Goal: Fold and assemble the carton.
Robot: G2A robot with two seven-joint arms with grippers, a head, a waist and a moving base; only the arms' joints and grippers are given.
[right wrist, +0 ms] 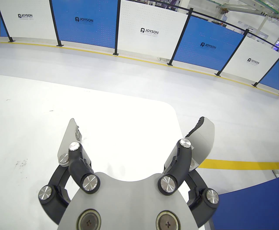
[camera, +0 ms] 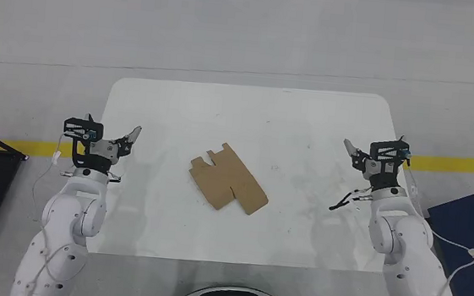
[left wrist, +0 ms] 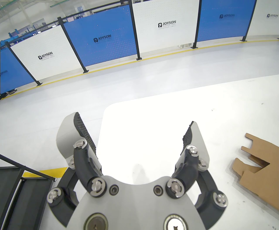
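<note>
Flat carton (camera: 228,178) lies on the table (camera: 324,122) between left pincer (camera: 113,133) and right pincer (camera: 374,156).

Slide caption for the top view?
Flat carton lies untouched at table centre; left gripper and right gripper hover on either side of the carton, jaws open.

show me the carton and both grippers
carton (camera: 228,178), top view, middle of the flat cardboard
left gripper (left wrist: 134,122), left wrist view, midway between its open fingertips
right gripper (right wrist: 137,122), right wrist view, midway between its open fingertips
</note>
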